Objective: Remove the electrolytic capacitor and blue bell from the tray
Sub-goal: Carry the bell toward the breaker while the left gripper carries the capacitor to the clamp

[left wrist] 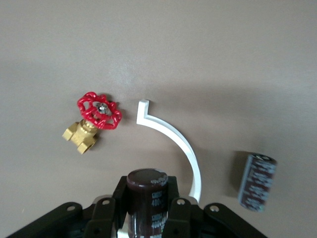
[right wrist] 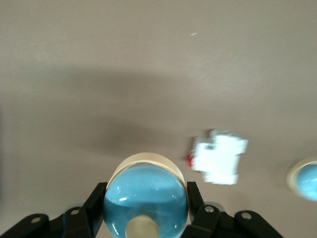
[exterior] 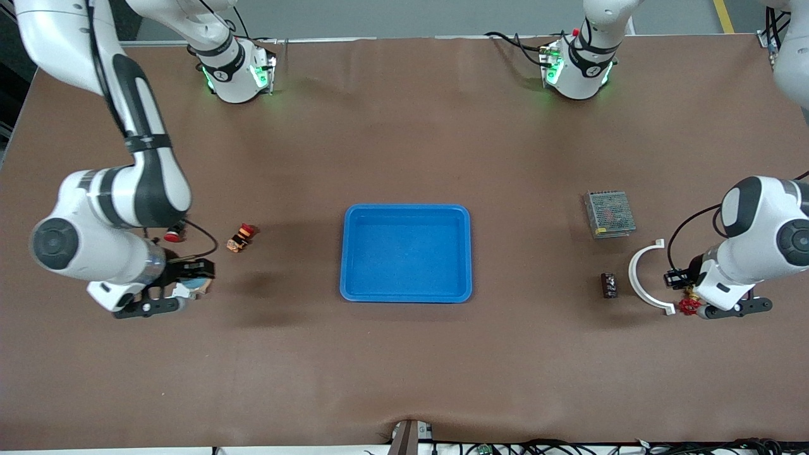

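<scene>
Presently right gripper [right wrist: 146, 220] pinches the bell [right wrist: 146, 201] over bare table; smooth, rounded dome, likely slippery. Tray [exterior: 406, 297] sits mid-table. Left gripper [left wrist: 148, 213] clamps the capacitor [left wrist: 147, 198] around its rigid body, above table.

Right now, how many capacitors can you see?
2: one capacitor held in the left gripper's fingers, another on the table beside the white curved piece. Others may be hidden.

Tray [exterior: 406, 292] mid-table, between push-button [exterior: 243, 237] and capacitor [exterior: 608, 285].
</scene>
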Available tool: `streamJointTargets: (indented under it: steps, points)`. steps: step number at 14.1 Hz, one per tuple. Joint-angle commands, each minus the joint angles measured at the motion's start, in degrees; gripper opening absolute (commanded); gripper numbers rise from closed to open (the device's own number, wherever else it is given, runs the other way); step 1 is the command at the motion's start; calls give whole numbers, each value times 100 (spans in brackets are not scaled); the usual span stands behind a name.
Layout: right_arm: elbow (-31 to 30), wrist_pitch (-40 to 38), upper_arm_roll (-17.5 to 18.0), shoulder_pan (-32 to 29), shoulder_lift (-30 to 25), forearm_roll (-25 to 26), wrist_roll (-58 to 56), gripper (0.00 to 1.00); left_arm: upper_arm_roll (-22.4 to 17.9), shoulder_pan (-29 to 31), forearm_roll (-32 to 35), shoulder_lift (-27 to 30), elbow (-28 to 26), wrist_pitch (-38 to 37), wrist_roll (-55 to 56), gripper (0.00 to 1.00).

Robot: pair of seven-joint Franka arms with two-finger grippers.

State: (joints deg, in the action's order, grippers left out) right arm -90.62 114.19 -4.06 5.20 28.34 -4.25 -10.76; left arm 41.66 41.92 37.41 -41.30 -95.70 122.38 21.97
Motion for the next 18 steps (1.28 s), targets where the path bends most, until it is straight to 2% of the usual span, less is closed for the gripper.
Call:
streamJointTargets:
  steps: [1,6,8,11,15,18]
  points:
    - [246,-2,134,-615,276,152,-968,0,-140,27,327,-106,-62,320,-44,6]
    - [1071,33,134,-1109,1084,152,-2261,0,-334,27,407,-212,-98,523,-228,6]
    - [1135,164,134,-1179,1208,161,-2517,0,-369,27,407,-282,-115,558,-237,6]
    - [1196,831,134,-1389,1489,170,-3079,0,-369,228,407,-282,-378,856,-246,6]
    - [2091,895,134,-1724,2209,170,-3826,0,-378,300,416,-291,-537,1068,-238,6]
    - [2452,912,134,-1882,2544,170,-4117,0,-378,300,425,-335,-546,1129,-237,7]
